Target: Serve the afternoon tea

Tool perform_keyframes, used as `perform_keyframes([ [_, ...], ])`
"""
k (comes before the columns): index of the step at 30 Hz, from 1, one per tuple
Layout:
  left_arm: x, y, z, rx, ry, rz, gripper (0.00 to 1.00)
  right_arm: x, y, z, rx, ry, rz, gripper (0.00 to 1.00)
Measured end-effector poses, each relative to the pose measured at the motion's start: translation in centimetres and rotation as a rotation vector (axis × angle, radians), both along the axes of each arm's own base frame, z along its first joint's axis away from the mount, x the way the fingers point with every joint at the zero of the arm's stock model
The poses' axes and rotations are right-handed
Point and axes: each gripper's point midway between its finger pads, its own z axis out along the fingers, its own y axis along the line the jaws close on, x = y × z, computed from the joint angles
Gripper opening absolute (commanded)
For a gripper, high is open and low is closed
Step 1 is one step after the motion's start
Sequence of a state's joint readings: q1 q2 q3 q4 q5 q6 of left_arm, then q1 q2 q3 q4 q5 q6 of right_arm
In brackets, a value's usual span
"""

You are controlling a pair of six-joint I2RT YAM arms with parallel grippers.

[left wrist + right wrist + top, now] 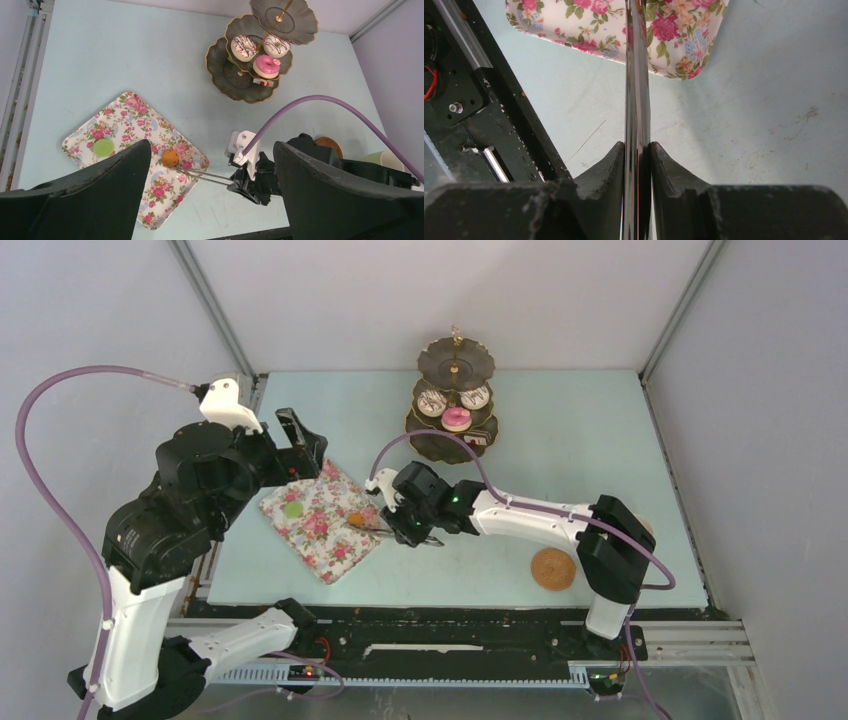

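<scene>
An orange cake (170, 157) and a green cake (103, 147) lie on the floral-print tray (125, 120). My right gripper (638, 150) is shut on the long grey tongs (636, 75), squeezing their arms together. The tongs (370, 527) reach left to the near edge of the orange cake (356, 519); I cannot tell whether they pinch it. Two white doughnuts (244, 47) and a pink doughnut (266, 65) sit on the tiered stand (225, 80). My left gripper (211, 144) hangs open high above the tray, holding nothing.
A round brown coaster (553, 568) lies at the front right, beside the right arm's base. Part of a pale cup (395, 159) shows at the right edge. The tiered stand (455, 360) is at the back centre. Grey walls enclose the table.
</scene>
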State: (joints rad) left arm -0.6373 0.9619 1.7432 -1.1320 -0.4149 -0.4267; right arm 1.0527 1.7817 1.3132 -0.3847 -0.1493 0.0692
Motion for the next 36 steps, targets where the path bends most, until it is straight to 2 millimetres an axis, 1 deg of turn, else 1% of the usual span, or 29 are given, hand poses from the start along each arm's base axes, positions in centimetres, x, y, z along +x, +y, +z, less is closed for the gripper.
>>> perform_keyframes([
  [5, 0.0, 0.0, 0.0, 0.000, 0.000, 0.000, 1.00, 0.0, 0.0, 1.0, 0.023, -0.004, -0.009, 0.30],
  [11, 0.0, 0.0, 0.0, 0.000, 0.000, 0.000, 1.00, 0.6, 0.0, 2.0, 0.053, -0.007, -0.033, 0.36],
  [15, 0.0, 0.0, 0.0, 0.000, 0.000, 0.000, 1.00, 1.4, -0.2, 2.3, 0.068, -0.006, -0.058, 0.40],
  [20, 0.0, 0.0, 0.0, 0.000, 0.000, 0.000, 1.00, 2.6, -0.6, 2.4, 0.083, 0.005, -0.093, 0.43],
  [25, 0.0, 0.0, 0.0, 0.001, 0.000, 0.000, 1.00, 3.0, -0.8, 2.2, 0.085, 0.024, -0.099, 0.45],
  [36, 0.0, 0.0, 0.0, 0.001, 0.000, 0.000, 1.00, 2.4, -0.4, 0.1, 0.062, 0.078, -0.069, 0.48],
])
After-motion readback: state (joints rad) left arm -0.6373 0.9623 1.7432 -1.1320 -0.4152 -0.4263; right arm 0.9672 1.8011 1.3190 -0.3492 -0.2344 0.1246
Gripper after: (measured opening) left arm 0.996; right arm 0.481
